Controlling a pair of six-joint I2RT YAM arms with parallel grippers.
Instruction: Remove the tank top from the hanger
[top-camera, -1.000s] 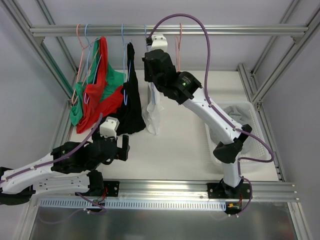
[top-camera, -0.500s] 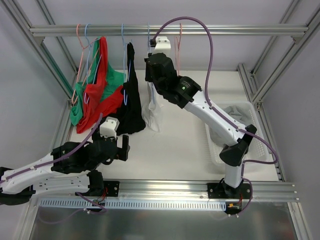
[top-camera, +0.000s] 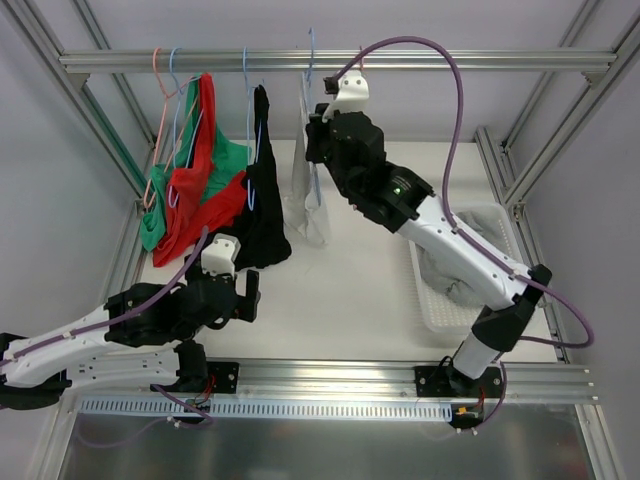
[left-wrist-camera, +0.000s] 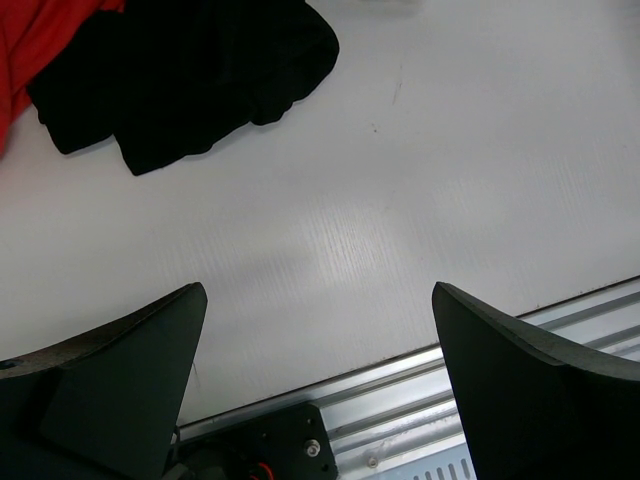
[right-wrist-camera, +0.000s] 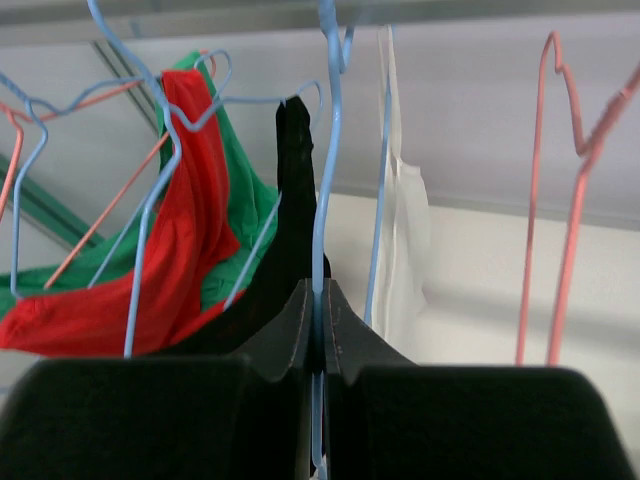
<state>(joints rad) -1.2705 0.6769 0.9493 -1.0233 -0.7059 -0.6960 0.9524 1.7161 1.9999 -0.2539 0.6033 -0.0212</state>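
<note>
A white tank top (top-camera: 303, 195) hangs on a blue wire hanger (top-camera: 311, 70) at the top rail (top-camera: 470, 60). My right gripper (top-camera: 317, 140) is shut on the hanger's wire just below its hook. In the right wrist view the wire (right-wrist-camera: 322, 200) runs between the closed jaws of the right gripper (right-wrist-camera: 316, 300), and the tank top (right-wrist-camera: 405, 240) hangs just to the right. My left gripper (top-camera: 250, 295) is open and empty, low over the white table (left-wrist-camera: 330, 200) near its front edge, and it also shows in the left wrist view (left-wrist-camera: 317, 295).
A black top (top-camera: 262, 200) and red and green garments (top-camera: 195, 190) hang on hangers to the left. A bare pink hanger (right-wrist-camera: 560, 200) hangs to the right. A white basket (top-camera: 515, 275) holding grey cloth sits at the table's right edge.
My right gripper has moved right and a little up with the blue hanger, carrying the white tank top away from the black top. The left arm has not moved.
</note>
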